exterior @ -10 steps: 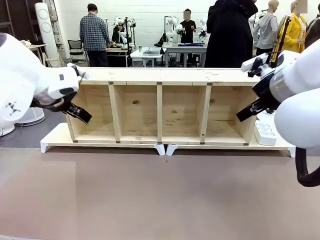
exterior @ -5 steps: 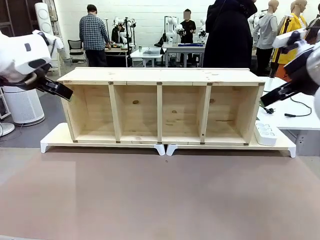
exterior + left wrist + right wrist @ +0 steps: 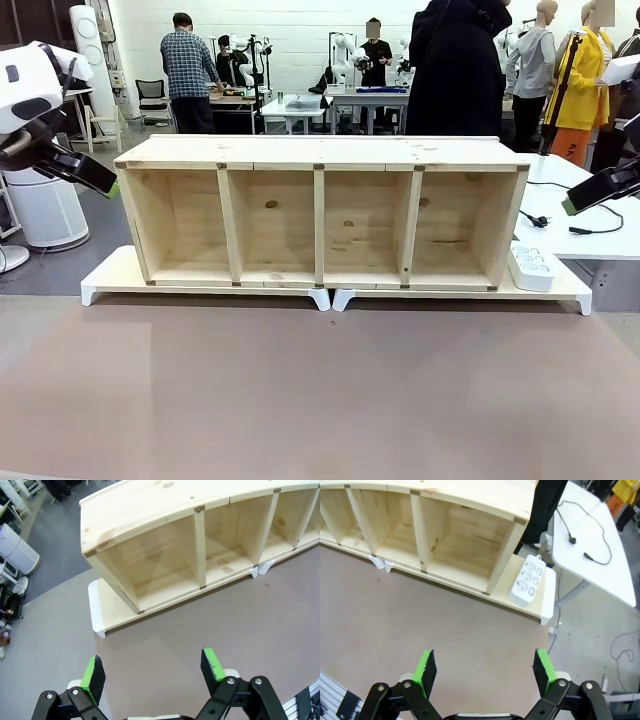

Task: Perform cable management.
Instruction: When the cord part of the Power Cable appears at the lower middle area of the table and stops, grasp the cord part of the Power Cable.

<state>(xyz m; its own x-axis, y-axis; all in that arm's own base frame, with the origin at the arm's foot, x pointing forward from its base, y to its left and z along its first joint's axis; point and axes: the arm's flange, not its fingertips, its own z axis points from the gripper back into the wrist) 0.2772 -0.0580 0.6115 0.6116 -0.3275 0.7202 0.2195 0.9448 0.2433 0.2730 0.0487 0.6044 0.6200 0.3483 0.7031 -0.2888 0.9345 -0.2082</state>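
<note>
The cable [image 3: 536, 218] is a thin black cord with a black plug, lying loosely on a white side table [image 3: 556, 198] beyond the right end of the wooden shelf [image 3: 320, 150]. In the right wrist view the cable [image 3: 573, 540] curls over that table [image 3: 600, 580] at the upper right. My right gripper [image 3: 590, 193] hovers open at the right edge, above the table and apart from the cord; its jaws [image 3: 484, 667] hold nothing. My left gripper [image 3: 100, 180] hangs open off the shelf's left end, and its jaws [image 3: 152, 667] are empty above the brown tabletop.
The shelf has several open, empty compartments and rests on light wooden boards [image 3: 110, 275]. A white power strip [image 3: 532, 266] lies on the board by the shelf's right end, also the power strip [image 3: 527, 580]. A person in a black coat [image 3: 455, 70] stands behind the shelf.
Both arms have drawn up and outward from the shelf's ends, the left toward the left edge, the right toward the right edge. Both grippers stayed open.
</note>
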